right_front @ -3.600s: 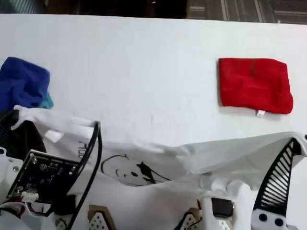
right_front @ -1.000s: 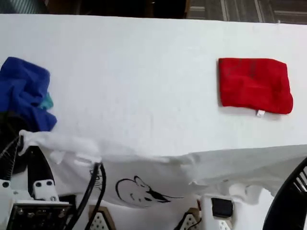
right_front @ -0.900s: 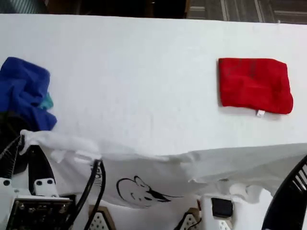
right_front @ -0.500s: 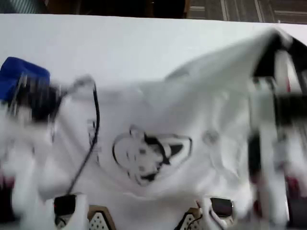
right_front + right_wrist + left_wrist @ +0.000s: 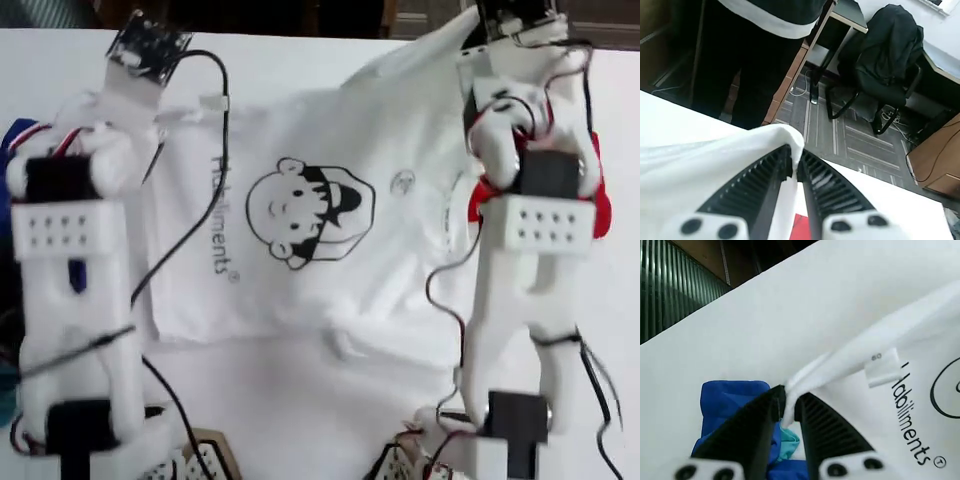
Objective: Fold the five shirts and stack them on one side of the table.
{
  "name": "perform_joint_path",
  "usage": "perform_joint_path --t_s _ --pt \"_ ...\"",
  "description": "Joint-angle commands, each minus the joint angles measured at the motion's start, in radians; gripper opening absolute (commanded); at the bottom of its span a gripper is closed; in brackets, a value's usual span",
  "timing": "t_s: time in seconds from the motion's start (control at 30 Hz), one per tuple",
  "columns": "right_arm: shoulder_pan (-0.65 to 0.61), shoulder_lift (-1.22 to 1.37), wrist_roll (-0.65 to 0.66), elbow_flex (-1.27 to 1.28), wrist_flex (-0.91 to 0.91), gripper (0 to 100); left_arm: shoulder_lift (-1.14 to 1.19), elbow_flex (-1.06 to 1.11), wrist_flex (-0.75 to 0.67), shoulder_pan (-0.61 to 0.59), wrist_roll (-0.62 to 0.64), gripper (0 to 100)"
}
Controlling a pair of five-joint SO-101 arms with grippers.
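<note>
Left gripper (image 5: 789,402) and right gripper (image 5: 795,156) each pinch closed on a corner of the white shirt (image 5: 300,230); the red shirt (image 5: 600,205) seemingly lies beneath its edge.

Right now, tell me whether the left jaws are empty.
No, the left jaws are shut on a pinched edge of the white shirt.

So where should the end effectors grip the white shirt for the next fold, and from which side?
Probably the two corners of the white shirt at its near hem, coming from the arms' side: it lies spread print up, and that edge is free.
</note>
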Motion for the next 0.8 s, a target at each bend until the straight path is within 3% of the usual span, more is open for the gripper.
perform_joint_path --t_s 0.0,0.3,0.77 --pt "0.002 0.102 0.005 -0.072 -0.116 1.9 0.095 -0.097 -0.077 0.006 0.002 3" --pt "-0.001 0.46 0.005 -0.399 -0.163 1.9 0.465 -0.504 -0.038 0.014 0.008 3" --pt "-0.038 0.785 0.0 -0.491 0.125 1.9 0.896 -0.677 0.069 0.035 0.008 3"
